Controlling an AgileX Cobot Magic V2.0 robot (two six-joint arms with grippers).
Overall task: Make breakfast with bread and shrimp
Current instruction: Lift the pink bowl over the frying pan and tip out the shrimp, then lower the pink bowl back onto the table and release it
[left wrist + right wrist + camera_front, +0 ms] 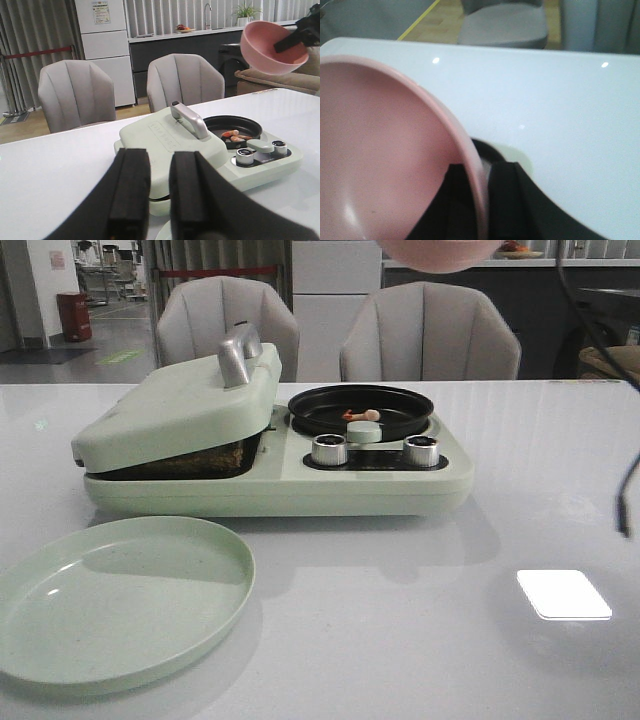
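- My left gripper [159, 200] is well up over the table [400, 620], short of the cooker [280, 475]; its two black fingers [131, 190] stand a narrow gap apart and hold nothing.
- At the front left of the table lies a pale green plate [120, 600], nothing on it, just in front of the cooker and not touching it.
- The cooker's left half is a lidded press: the lid [180, 410] with its silver handle [238, 355] sits slightly ajar, and in the dark gap under it I can see the brown edge of the bread [205, 457] — how many slices, I cannot tell.
- From my left fingers the bread is ahead and below the lid, well apart from them.
- On the cooker's right half sits the black pan [361, 408], and in it the shrimp [362, 416] — pale with an orange end, near the pan's front rim, behind the two silver knobs [330, 449].
- My right gripper [485, 200] is up in the air above and beyond the pan, its fingers pinching the rim of a pink bowl [267, 46], one inside and one outside.
- The bowl is tilted, and the shrimp lies well below it, clear of my right fingers.
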